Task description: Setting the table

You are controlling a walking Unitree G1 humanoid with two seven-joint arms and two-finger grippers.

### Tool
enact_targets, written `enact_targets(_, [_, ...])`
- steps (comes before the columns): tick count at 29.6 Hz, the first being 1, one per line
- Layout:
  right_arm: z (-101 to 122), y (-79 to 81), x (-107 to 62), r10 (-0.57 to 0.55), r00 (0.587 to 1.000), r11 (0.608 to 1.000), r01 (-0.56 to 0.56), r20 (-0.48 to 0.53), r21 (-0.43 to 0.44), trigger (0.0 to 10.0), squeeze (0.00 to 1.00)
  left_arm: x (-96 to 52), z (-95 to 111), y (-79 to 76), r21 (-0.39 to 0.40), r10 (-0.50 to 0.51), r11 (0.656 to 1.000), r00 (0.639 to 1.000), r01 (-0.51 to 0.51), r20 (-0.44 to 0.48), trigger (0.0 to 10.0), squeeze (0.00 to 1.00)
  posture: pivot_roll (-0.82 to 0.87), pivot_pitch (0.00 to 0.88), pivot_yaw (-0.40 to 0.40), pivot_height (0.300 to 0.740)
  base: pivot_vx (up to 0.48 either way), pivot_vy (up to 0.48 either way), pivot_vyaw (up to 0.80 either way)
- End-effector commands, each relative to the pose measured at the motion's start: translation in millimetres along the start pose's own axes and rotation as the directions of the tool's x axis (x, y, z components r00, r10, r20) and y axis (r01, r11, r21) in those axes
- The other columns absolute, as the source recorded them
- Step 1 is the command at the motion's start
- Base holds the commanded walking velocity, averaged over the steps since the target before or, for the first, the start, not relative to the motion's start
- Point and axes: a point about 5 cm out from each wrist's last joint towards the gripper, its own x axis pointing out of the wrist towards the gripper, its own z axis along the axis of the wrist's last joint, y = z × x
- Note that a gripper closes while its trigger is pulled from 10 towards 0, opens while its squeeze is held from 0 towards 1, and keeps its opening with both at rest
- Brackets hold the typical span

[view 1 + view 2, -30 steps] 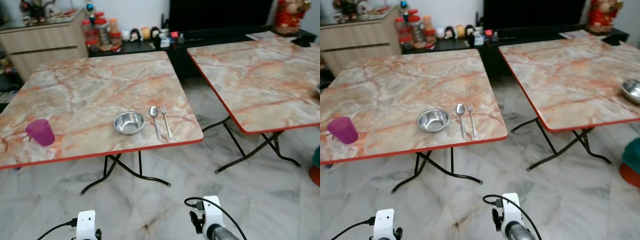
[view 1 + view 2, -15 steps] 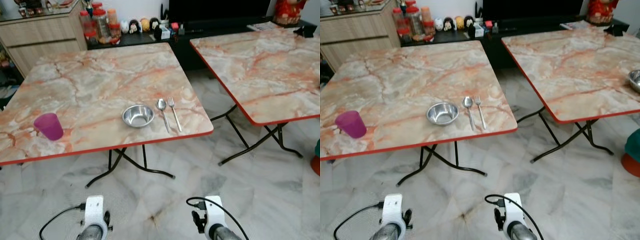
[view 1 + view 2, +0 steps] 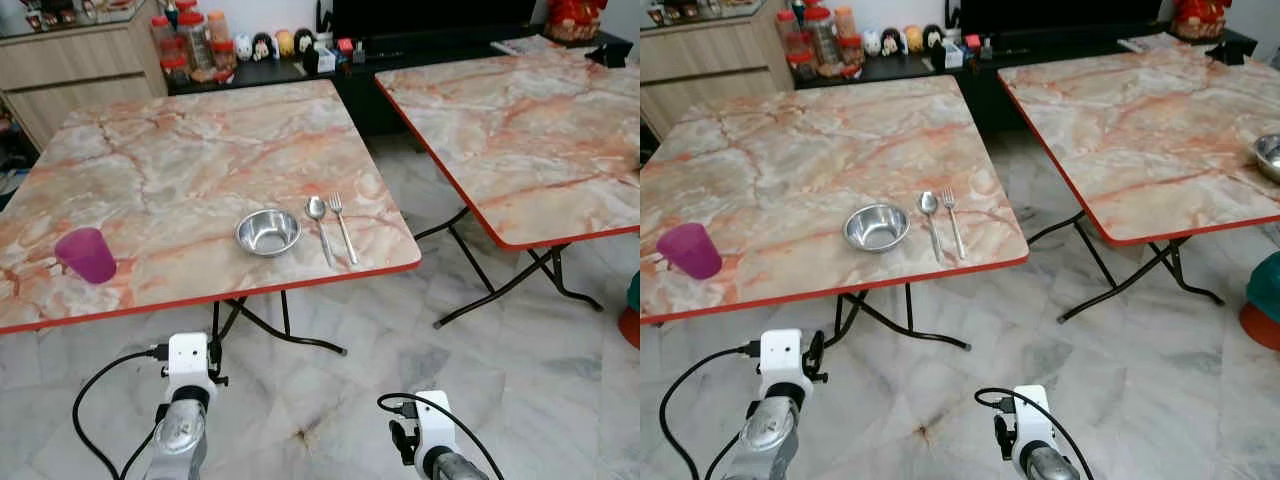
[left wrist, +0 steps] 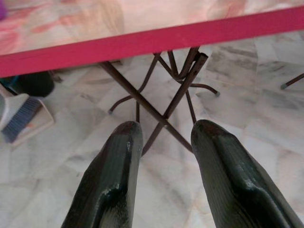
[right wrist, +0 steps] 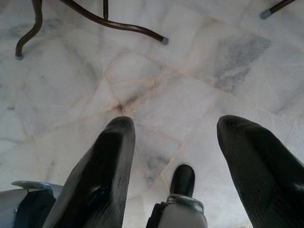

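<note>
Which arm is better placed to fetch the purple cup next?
Left, probably. The purple cup stands at the table's left edge, on the left gripper's side; that gripper is open, raised toward the table edge. The right gripper points at the floor.

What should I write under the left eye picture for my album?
Steel bowl, spoon, fork and purple cup wait on the marble table.
</note>
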Motion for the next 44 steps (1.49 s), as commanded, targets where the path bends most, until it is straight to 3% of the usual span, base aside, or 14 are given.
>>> enact_targets(1, [1.5,1.1,0.4,0.004,1.0,1.0,-0.004,0.006,-0.005,10.0,0.0,-3.6,4.4,7.6,0.019,0.017,1.0,0.999,-0.018,0.033,10.0,1.0,0.04,0.029,0.038,0.728,0.0,0.0,0.0])
enact_targets(5, [1.2,0.9,0.3,0.008,1.0,1.0,-0.008,0.002,-0.012,10.0,0.0,-8.2,14.1,10.7,0.012,0.031,0.999,0.996,-0.032,0.083,10.0,1.0,0.05,0.029,0.033,0.728,0.0,0.0,0.0])
enact_targets(8, [1.0,0.5,0.3,0.011,1.0,1.0,-0.011,-0.001,-0.021,10.0,0.0,-5.9,40.0,6.4,-0.022,0.033,0.999,0.983,-0.029,0.183,10.0,1.0,0.06,0.019,0.03,0.728,0.0,0.0,0.0])
enact_targets(10, [1.1,0.6,0.3,0.012,1.0,1.0,-0.012,-0.002,-0.023,10.0,0.0,-4.4,46.4,5.1,-0.033,0.033,0.999,0.978,-0.027,0.205,10.0,1.0,0.06,0.019,0.03,0.728,0.0,0.0,0.0])
enact_targets(11, [1.4,0.9,0.5,0.013,1.0,1.0,-0.013,-0.002,-0.024,10.0,0.0,1.8,69.1,0.5,-0.076,0.036,0.997,0.96,-0.015,0.277,10.0,1.0,0.05,0.01,0.031,0.728,0.0,0.0,0.0])
enact_targets(16, [2.2,1.4,0.8,0.014,1.0,1.0,-0.014,-0.001,-0.025,10.0,0.0,7.2,95.1,-3.9,-0.116,0.033,0.993,0.94,0.007,0.34,10.0,1.0,0.05,0.001,0.033,0.728,0.0,0.0,0.0])
enact_targets(17, [3.1,1.3,1.0,0.012,1.0,1.0,-0.012,0.002,-0.026,10.0,0.0,13.8,107.9,-9.4,-0.14,0.008,0.989,0.936,0.044,0.353,10.0,0.42,0.04,0.0,0.036,0.728,0.0,0.0,0.0])
enact_targets(18, [3.1,1.3,1.0,0.012,1.0,1.0,-0.012,0.002,-0.026,10.0,0.0,13.8,107.9,-9.4,-0.14,0.008,0.989,0.936,0.044,0.353,10.0,0.42,0.04,0.0,0.036,0.728,0.0,0.0,0.0])
enact_targets(19, [3.7,0.9,1.1,0.01,1.0,1.0,-0.009,0.004,-0.025,10.0,0.0,18.5,116.6,-14.6,-0.145,-0.02,0.986,0.933,0.077,0.359,10.0,0.02,0.04,0.0,0.037,0.728,0.0,0.0,0.0])
enact_targets(25, [4.5,-0.2,1.1,0.003,1.0,1.0,-0.003,0.008,-0.023,10.0,0.0,22.4,127.6,-23.0,-0.159,-0.061,0.979,0.931,0.126,0.361,10.0,0.0,0.03,0.0,0.039,0.728,0.0,0.0,0.0])
enact_targets(27, [4.5,-1.3,1.0,-0.007,1.0,1.0,0.007,0.008,-0.016,10.0,0.0,36.3,139.3,-39.1,-0.192,-0.1,0.965,0.927,0.179,0.362,10.0,0.0,0.03,0.0,0.039,0.728,0.0,0.0,0.0])
enact_targets(30, [3.8,-0.5,1.0,-0.006,1.0,1.0,0.006,0.006,-0.015,10.0,0.0,46.1,142.7,-41.4,-0.18,-0.072,0.973,0.936,0.142,0.345,10.0,0.0,0.01,0.0,0.039,0.728,0.311,0.0,0.0])
enact_targets(32, [3.5,-1.1,0.8,-0.01,1.0,1.0,0.01,0.004,-0.011,10.0,0.0,50.5,149.2,-42.8,-0.216,-0.057,0.966,0.933,0.141,0.355,10.0,0.0,0.01,0.0,0.035,0.728,0.347,0.0,0.0])
enact_targets(44, [3.4,-3.4,0.4,-0.019,1.0,1.0,0.019,0.008,-0.007,10.0,0.0,57.6,160.0,-49.0,-0.21,-0.076,0.964,0.924,0.165,0.374,10.0,0.0,0.01,0.009,0.035,0.728,0.359,0.0,0.0])
